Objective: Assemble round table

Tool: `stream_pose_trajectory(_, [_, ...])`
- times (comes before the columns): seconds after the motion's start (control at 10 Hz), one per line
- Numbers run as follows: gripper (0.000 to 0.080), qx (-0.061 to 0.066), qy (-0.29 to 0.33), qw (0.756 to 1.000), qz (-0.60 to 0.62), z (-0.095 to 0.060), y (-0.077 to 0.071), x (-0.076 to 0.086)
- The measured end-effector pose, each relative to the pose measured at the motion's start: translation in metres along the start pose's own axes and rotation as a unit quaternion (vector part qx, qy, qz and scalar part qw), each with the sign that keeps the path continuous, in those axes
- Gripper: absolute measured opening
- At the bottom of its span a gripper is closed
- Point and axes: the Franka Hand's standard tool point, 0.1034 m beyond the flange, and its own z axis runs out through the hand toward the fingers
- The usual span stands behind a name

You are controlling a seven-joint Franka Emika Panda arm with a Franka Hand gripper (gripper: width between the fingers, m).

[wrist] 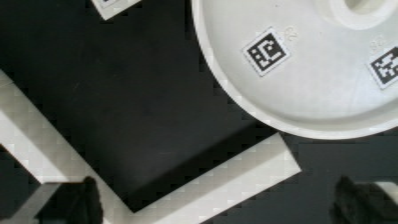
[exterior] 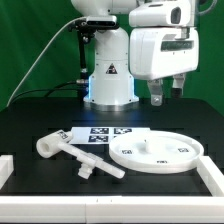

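Note:
The large round white disc (exterior: 156, 152) lies flat on the black table at the exterior view's right, with small square tags on it. It also fills much of the wrist view (wrist: 302, 60). The short cylindrical leg (exterior: 52, 146) and the T-shaped foot piece (exterior: 95, 167) lie together at the exterior view's left. My gripper (exterior: 168, 94) hangs well above the disc, open and empty. In the wrist view its two dark fingertips (wrist: 68, 202) stand far apart with nothing between them.
The marker board (exterior: 100, 134) lies behind the parts. A white border frame (wrist: 196, 175) runs along the table's edges, with a corner under the gripper. The robot's white base (exterior: 110, 85) stands at the back.

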Motion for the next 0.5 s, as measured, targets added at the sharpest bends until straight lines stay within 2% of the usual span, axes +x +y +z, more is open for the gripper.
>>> stream_pose_trajectory(0.4, [0.0649,0.001,-0.001,1.0,0.0,0.0009,-0.0003,-0.0002])
stream_pose_trajectory(0.5, [0.0649,0.001,-0.002,1.0,-0.009,0.0026,0.0023,-0.0044])
